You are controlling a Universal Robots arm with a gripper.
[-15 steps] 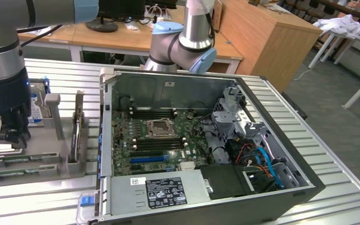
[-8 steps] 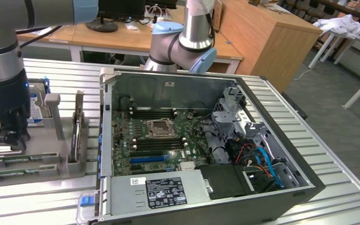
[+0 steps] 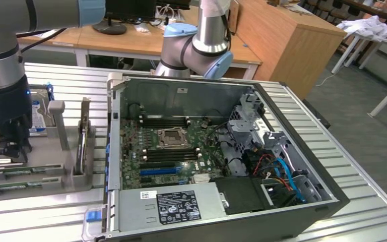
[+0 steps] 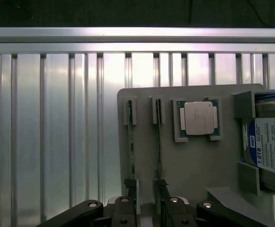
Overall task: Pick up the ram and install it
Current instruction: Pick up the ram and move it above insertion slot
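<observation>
Two ram sticks stand on edge in slots of a grey holder tray [image 4: 194,165], seen from above as thin green strips: one ram stick [image 4: 130,142] and a second [image 4: 158,142] beside it. In the exterior view the ram [image 3: 18,173] lies along the tray's [image 3: 52,169] near side at the exterior view's left. My gripper [image 4: 148,194] hangs open just above the near ends of the two sticks, its fingers [image 4: 136,191] spread about as far apart as the sticks and holding nothing. The gripper [image 3: 4,148] sits low over the tray.
On the tray are a square silver processor [image 4: 199,118] and a hard drive [image 4: 270,146] with a blue label. An open computer case [image 3: 220,151] with its motherboard's black memory slots [image 3: 167,122] stands to the exterior view's right of the tray. Another robot arm [image 3: 200,45] rises behind it.
</observation>
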